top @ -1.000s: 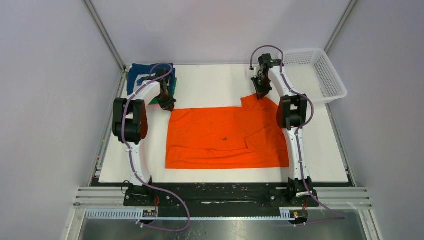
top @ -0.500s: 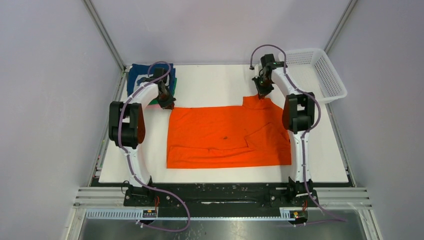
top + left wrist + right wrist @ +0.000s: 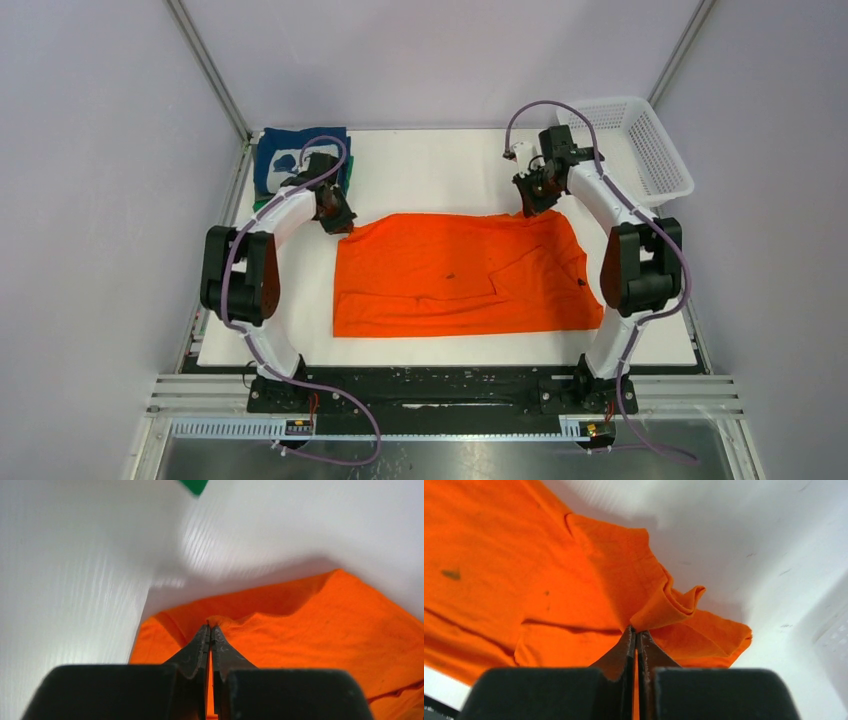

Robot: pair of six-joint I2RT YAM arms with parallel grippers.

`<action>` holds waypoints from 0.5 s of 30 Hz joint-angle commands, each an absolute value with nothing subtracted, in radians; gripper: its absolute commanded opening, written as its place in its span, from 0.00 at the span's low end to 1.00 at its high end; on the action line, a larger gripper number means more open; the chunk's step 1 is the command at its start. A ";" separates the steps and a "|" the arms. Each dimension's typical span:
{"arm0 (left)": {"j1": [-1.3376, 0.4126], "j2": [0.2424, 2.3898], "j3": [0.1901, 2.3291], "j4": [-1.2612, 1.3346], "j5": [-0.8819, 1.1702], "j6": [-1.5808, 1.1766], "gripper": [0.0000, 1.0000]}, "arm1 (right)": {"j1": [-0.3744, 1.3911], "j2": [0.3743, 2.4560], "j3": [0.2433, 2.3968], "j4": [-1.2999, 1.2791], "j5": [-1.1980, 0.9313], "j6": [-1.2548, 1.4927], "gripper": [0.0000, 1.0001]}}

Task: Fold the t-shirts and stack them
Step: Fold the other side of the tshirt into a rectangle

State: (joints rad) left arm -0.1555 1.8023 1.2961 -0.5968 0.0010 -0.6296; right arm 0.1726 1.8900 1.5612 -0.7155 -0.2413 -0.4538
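**Top external: pinching both far corners of the orange t-shirt**

Gripping the orange t-shirt (image 3: pixel 460 275) at both ends of its far edge. Clamped tight with the left gripper (image 3: pixel 340 222) on the far-left corner, and with the right gripper (image 3: pixel 527 207) on a bunched tuck at the far-right corner. Borne out in both wrist views: no gap between the jaw tips, cloth puckered up right at them. Spread flat on the white table (image 3: pixel 440 165) from both pairs of jaws back toward the arm bases, with what looks like a flap turned in on the right half.

Judged as a straightening before the fold: far edge taken, not yet carried over. Spotted just beyond the left jaws, to their outer side: a folded navy t-shirt (image 3: pixel 290 152) over a green t-shirt (image 3: pixel 194 485), probably the stack to be joined. Spotted beyond the right jaws, well to their outer side: a white mesh basket (image 3: pixel 650 150).

Next, most likely: let go of the far edge with both grippers. Leave the cloth spread flat, not yet folded over to the near hem. Beware an uneven release dragging the whole shirt, or the thin pinch slipping out.
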 commanded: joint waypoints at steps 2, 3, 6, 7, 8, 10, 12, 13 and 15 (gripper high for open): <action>-0.159 1.641 1.154 -0.518 0.004 -0.642 0.00 | 0.209 1.707 1.401 -0.683 -0.230 -0.464 0.00; -0.159 1.618 1.126 -0.506 0.005 -0.642 0.00 | 0.213 1.675 1.361 -0.667 -0.220 -0.450 0.00; -0.160 1.560 1.056 -0.488 0.008 -0.639 0.00 | 0.225 1.574 1.260 -0.630 -0.183 -0.422 0.00; -0.160 1.546 1.035 -0.482 0.006 -0.638 0.00 | 0.227 1.547 1.233 -0.627 -0.161 -0.415 0.00; -0.160 1.532 1.016 -0.477 0.005 -0.637 0.00 | 0.227 1.525 1.206 -0.626 -0.137 -0.407 0.00; -0.160 1.502 0.981 -0.468 0.004 -0.635 0.00 | 0.227 1.476 1.154 -0.620 -0.098 -0.383 0.00; -0.159 1.470 0.954 -0.474 -0.018 -0.640 0.00 | 0.233 1.435 1.107 -0.607 -0.066 -0.357 0.00; -0.159 1.453 0.941 -0.478 -0.038 -0.645 0.00 | 0.238 1.418 1.090 -0.602 -0.043 -0.327 0.00; -0.159 1.422 0.919 -0.489 -0.063 -0.648 0.00 | 0.248 1.394 1.067 -0.614 -0.023 -0.288 0.01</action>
